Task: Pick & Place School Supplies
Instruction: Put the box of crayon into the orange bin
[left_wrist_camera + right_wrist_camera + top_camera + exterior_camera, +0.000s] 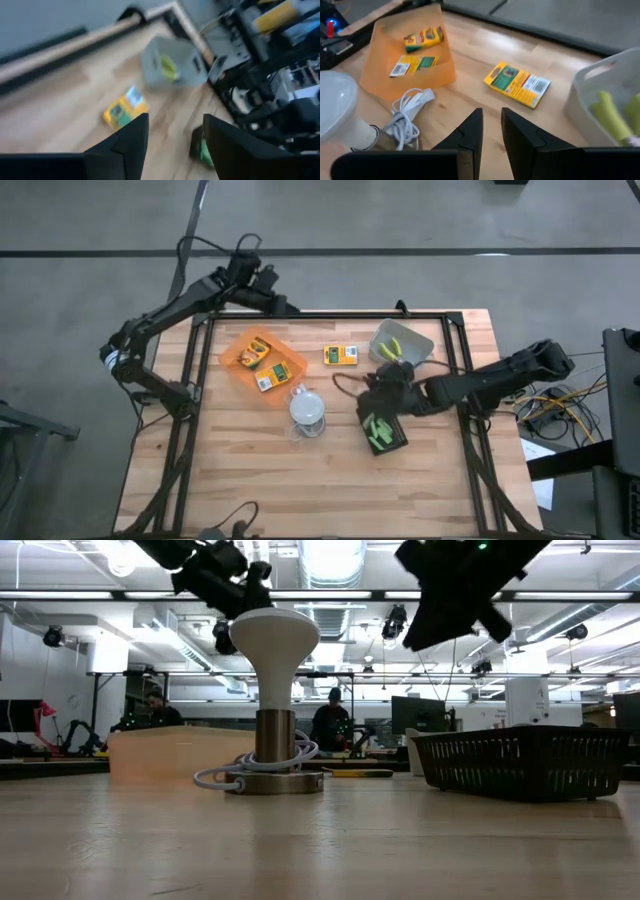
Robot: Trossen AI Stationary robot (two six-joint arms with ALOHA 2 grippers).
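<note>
My right hand (385,385) hangs above the tabletop (250,470), between the grey tray (410,340) and the black tray (383,432). Its fingers (470,132) stand close together with a narrow gap and nothing between them, so it grasps nothing. My left hand (262,280) is moving, raised over the far edge of the tabletop, near the left corner; its fingers (132,137) are spread apart and empty, released.

The supplies are scattered. Two yellow-and-green boxes lie in the orange tray (228,358): one (255,352) toward the far side, the other (272,378) nearer the lamp. A third box (341,355) lies flat on the bare wood, between the orange tray and the grey one, apart from both. Two yellow-green handled pieces (393,348) lie in the grey tray. Bright green chunks (378,430) sit in the black tray, just beside my right hand.

The white domed lamp (308,408) stands upright on its base near the middle of the tabletop, close by the orange tray, with its white cord (410,107) coiled loosely around the foot. In the low view the lamp rises in front, the black tray (520,760) to one side, and people show far back in the room.
</note>
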